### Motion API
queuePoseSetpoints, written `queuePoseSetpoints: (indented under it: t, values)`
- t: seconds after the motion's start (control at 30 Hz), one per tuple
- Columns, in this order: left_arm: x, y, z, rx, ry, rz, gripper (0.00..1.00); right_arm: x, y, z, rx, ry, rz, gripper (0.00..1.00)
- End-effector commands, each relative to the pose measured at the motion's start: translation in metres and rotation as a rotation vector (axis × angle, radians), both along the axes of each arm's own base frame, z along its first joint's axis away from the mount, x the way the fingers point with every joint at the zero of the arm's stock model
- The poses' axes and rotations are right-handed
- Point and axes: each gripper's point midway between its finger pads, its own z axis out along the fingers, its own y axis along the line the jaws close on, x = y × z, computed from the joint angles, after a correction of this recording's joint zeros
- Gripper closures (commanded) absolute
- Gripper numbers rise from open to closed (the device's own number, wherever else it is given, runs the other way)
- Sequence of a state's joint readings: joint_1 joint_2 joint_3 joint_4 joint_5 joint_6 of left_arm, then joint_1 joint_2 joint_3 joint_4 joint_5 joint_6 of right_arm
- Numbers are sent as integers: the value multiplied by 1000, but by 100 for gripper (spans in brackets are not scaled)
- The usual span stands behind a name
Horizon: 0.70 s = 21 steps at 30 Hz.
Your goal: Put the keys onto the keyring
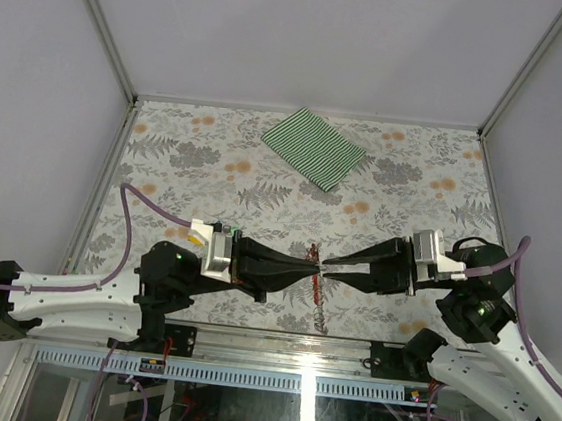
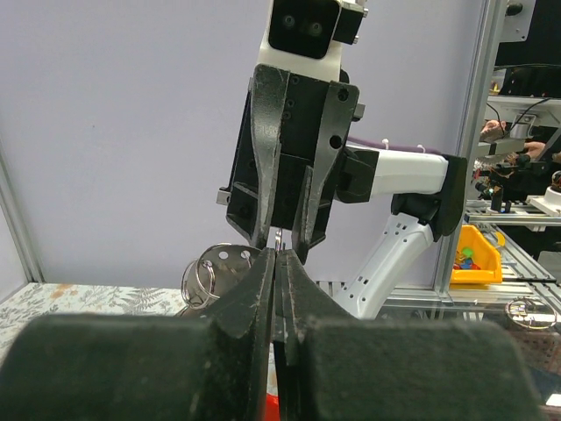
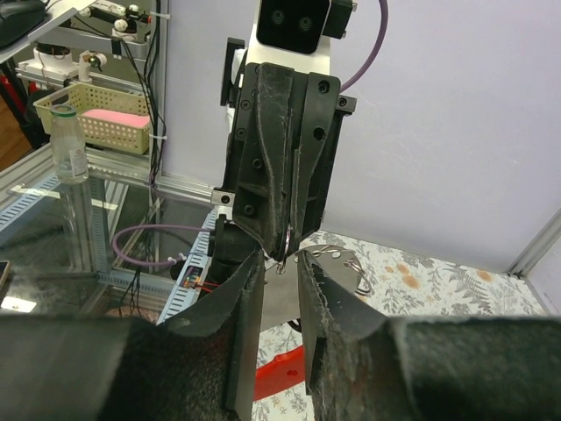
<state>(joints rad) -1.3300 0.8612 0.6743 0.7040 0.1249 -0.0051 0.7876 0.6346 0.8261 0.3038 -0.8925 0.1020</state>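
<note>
Top view: L gripper (image 1: 311,266) & R gripper (image 1: 327,266) sit tip to tip mid-frame. Red keyring (image 1: 318,295) dangles just below them; green cloth (image 1: 313,149) upper centre

L wrist: L jaws pressed together, prob clamped on the keyring's metal end

R wrist: R jaws part-way apart, nothing clearly betw them. Can't pick out the keys

Step looks like a handover. Next move needs the R jaws shut on what L holds, then L opened

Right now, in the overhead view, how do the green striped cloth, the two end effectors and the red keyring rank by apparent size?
1. green striped cloth
2. left end effector and right end effector: look alike, tied
3. red keyring, thinnest by far
</note>
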Motion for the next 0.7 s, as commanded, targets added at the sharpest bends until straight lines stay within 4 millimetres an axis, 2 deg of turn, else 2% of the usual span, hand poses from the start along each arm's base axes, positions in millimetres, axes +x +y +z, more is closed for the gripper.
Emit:
queuePoseSetpoints:
  t: [0.0,0.23,0.47,0.53,0.57,0.67]
  values:
    - [-7,14,43,-134,-32,-16,100,-7,0,10,29,-33,35,73]
    - [-7,14,43,-132,-34,-16,100,-7,1,7,18,-26,41,77]
    - [-6,14,43,-133,-34,-12,100,-8,1,6,1,-21,53,99]
    - [-7,14,42,-130,-34,-16,100,-7,1,6,-9,-31,45,100]
    - [-7,14,43,-129,-32,-15,98,-6,0,7,-12,-40,35,100]
    - [-7,13,39,-109,-29,-15,83,0,-3,9,-35,-83,-22,100]
